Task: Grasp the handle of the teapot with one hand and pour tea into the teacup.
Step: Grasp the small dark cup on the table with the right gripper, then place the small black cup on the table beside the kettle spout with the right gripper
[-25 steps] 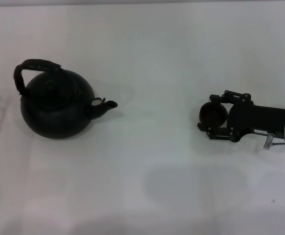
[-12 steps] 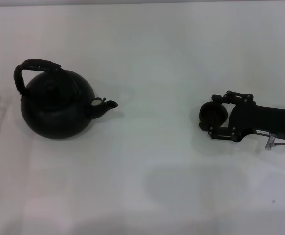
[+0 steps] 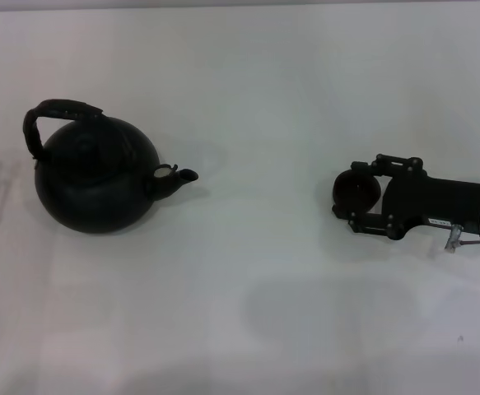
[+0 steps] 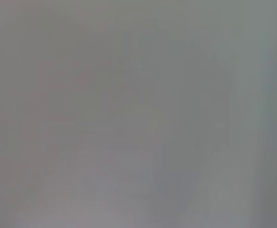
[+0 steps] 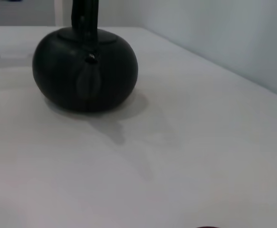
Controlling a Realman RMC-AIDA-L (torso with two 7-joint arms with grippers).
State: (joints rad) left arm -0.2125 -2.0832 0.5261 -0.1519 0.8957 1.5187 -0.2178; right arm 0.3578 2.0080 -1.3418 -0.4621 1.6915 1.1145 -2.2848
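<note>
The teapot (image 3: 97, 183) stands upright on the white table (image 3: 256, 99), and everything else is placed here by reference to it. Its handle (image 3: 52, 115) arches over the top, with nothing touching it. The short spout (image 3: 176, 176) juts from the side of the teapot that faces the robot's right arm.

Well apart from the teapot, out past the spout tip on the robot's right, sits the teacup (image 3: 356, 191) (a small, dark round thing, far smaller than the teapot). The right gripper (image 3: 363, 193) reaches in from the side farthest from the teapot, and its black jaws are set one on each side of the teacup, hugging its round wall; they look clenched on it. Whether the teacup rests on the table or is lifted just clear of it cannot be told from the head view.

In the right wrist view the teapot (image 5: 85, 70) appears across a stretch of bare table (image 5: 200, 156), spout pointing back toward the camera, with the handle (image 5: 84, 18) rising as a dark upright band above the lid. Only a dark sliver of the teacup shows at the picture's edge.

The left gripper is not in any view; the left wrist camera shows only a plain grey surface.
</note>
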